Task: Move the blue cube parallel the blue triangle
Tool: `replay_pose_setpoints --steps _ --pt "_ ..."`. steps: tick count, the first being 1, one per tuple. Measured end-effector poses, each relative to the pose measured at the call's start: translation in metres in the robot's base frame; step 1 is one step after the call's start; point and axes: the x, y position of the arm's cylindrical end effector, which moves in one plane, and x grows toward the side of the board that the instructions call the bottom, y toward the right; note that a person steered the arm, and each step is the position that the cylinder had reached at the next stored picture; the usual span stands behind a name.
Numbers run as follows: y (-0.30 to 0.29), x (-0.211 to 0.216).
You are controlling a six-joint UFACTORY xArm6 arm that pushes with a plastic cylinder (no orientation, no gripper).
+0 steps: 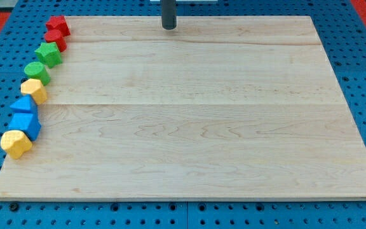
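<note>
The blue cube [27,125] sits near the board's left edge, low in a line of blocks. The blue triangle [23,105] lies just above it, touching or nearly touching it. My tip [169,27] is at the view's top centre, on the board near its far edge, far to the right of and above both blue blocks.
The line down the wooden board's [196,114] left edge holds two red blocks [58,25] [55,39], a green block [47,54], a green round block [37,72], a yellow block [34,90] and a yellow block [16,144] at the bottom. Blue pegboard surrounds the board.
</note>
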Motion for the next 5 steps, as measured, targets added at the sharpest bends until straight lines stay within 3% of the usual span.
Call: replay_pose_setpoints --steps 5 --pt "0.0051 -0.0085"
